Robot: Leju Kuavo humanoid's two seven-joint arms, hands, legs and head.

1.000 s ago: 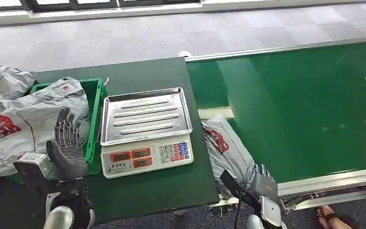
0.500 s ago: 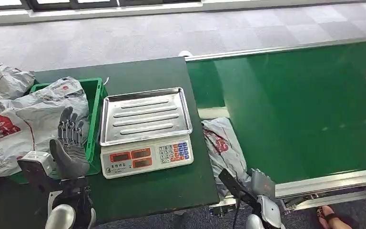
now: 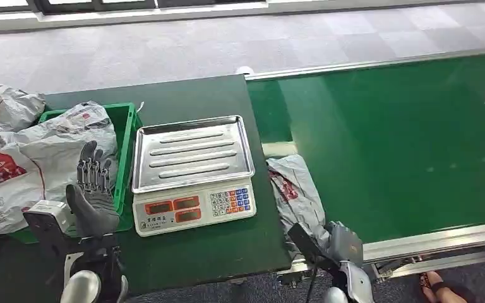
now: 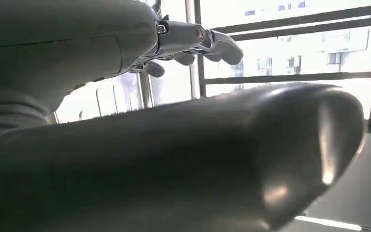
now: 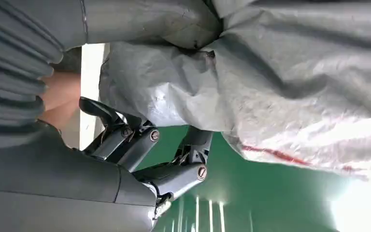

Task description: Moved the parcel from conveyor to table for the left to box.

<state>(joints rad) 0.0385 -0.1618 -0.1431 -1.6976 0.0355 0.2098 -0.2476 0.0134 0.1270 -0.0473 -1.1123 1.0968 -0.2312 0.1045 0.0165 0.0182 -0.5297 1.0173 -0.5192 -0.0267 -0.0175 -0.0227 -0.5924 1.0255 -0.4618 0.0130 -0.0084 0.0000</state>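
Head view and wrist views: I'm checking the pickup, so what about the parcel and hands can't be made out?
- Right hand's hold on the parcel: head view, the hand's back hides the fingers.
- Parcel print: right wrist view, too close, cut off by the edges.
- Left hand's palm: left wrist view, the blurred thumb blocks it.
- Scale displays: too small.

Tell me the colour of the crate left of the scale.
Green; the crate shows best in the head view, partly covered by grey parcels.
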